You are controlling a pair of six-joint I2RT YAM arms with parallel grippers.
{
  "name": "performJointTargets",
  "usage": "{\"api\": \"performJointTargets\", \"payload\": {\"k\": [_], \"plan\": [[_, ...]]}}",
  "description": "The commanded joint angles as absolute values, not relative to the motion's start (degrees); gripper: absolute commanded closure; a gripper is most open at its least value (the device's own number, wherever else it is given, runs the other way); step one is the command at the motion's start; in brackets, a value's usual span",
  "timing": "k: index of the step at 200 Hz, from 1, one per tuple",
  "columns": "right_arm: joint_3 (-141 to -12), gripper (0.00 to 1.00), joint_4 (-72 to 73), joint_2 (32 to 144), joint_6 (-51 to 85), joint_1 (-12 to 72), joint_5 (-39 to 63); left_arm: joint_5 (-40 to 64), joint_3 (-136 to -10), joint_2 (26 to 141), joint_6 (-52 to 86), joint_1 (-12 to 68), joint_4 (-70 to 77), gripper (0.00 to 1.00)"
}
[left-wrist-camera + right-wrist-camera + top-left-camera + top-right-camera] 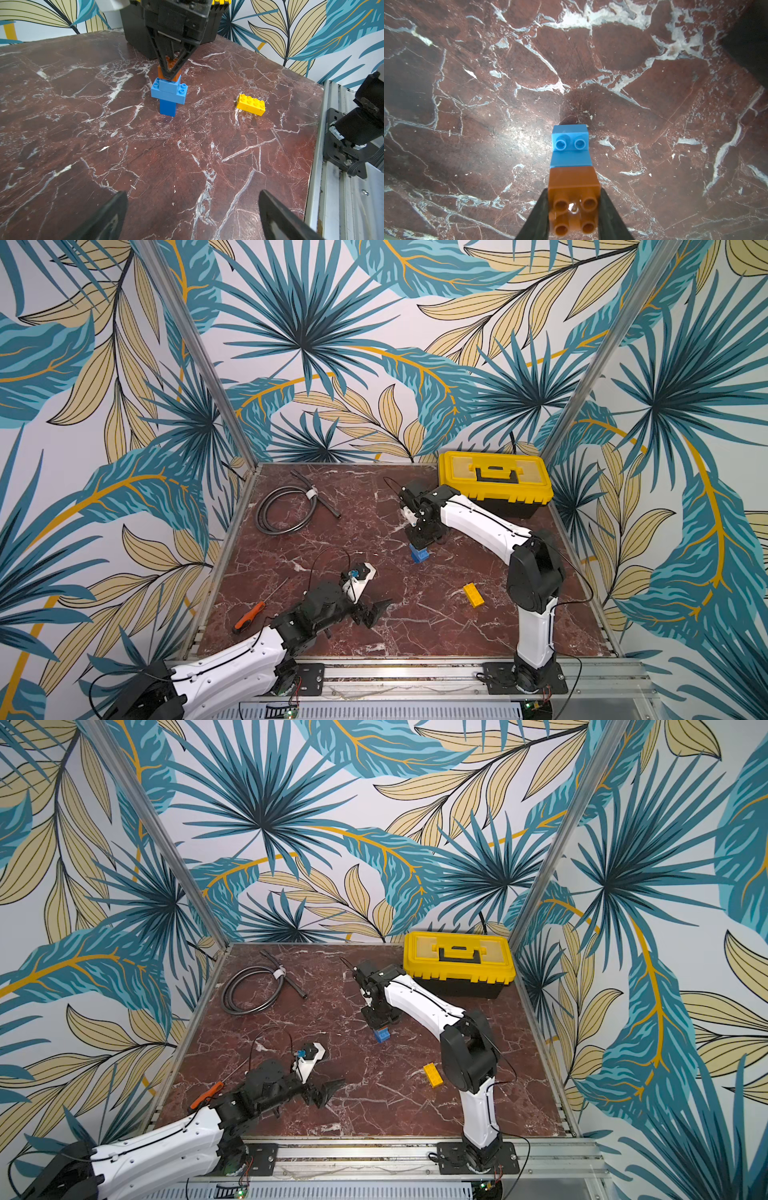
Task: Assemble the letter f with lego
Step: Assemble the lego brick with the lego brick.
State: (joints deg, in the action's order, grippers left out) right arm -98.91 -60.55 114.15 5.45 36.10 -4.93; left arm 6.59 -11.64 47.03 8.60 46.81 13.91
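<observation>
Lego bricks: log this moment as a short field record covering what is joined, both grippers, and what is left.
joined, bottom to top: dark blue brick, long blue brick across it, blue square brick, orange brick
pose: upright, seems to stand on the marble table
right gripper: shut on orange brick, from above
left gripper: open, empty, apart from the bricks
yellow brick: lying loose on the table, studs up
left to do: yellow brick not yet added
</observation>
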Motion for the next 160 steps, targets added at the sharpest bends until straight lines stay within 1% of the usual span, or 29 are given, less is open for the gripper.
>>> {"api": "performJointTargets", "payload": {"k": [1, 160], "plan": [[-99.06, 0.76, -62.31, 115.44, 4.58, 36.56, -5.45, 6.36, -11.07, 47.23, 8.97, 47.01, 14.42, 0.01], [-96.44, 0.77, -62.56, 117.32, 5.14, 37.87, -8.76, 6.33, -11.16, 47.39, 8.96, 46.98, 14.42, 0.0]]}}
